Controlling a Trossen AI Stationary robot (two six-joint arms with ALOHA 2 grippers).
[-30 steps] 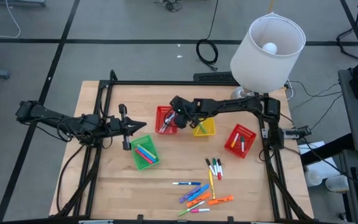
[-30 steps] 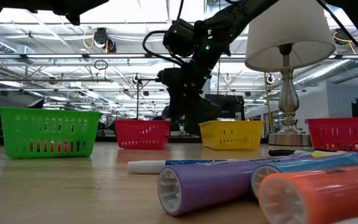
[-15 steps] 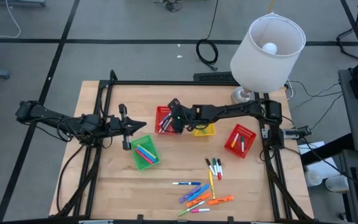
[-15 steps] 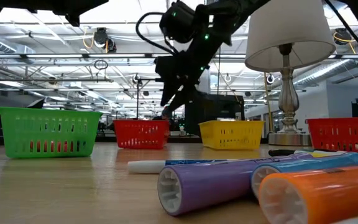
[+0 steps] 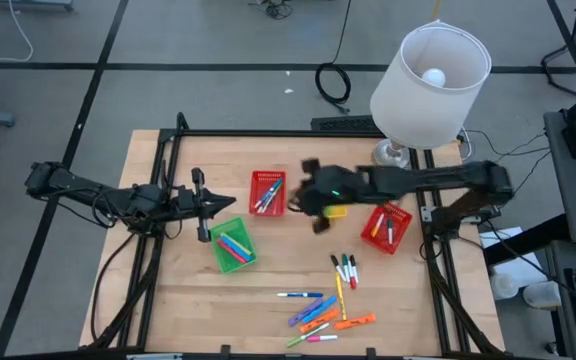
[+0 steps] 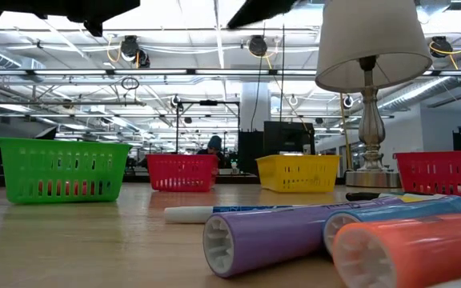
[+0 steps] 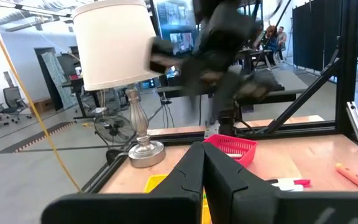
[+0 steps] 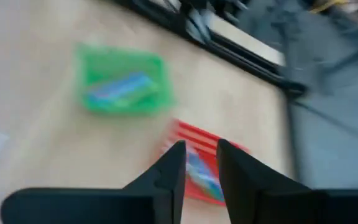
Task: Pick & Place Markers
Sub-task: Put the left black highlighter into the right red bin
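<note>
The right gripper hangs above the wooden table between the red mesh basket at the back and the second red mesh basket on the right, its arm stretched high above the small yellow mesh basket; its two dark fingers stand slightly apart with nothing between them. The left gripper rests just beside the green mesh basket, fingers pressed together and empty. No writing can be read. Compared with half a second ago, the right gripper has swung away from the back red basket toward the loose short plastic markers, which lie scattered near the table's front edge; more markers lie in the green and red baskets
</note>
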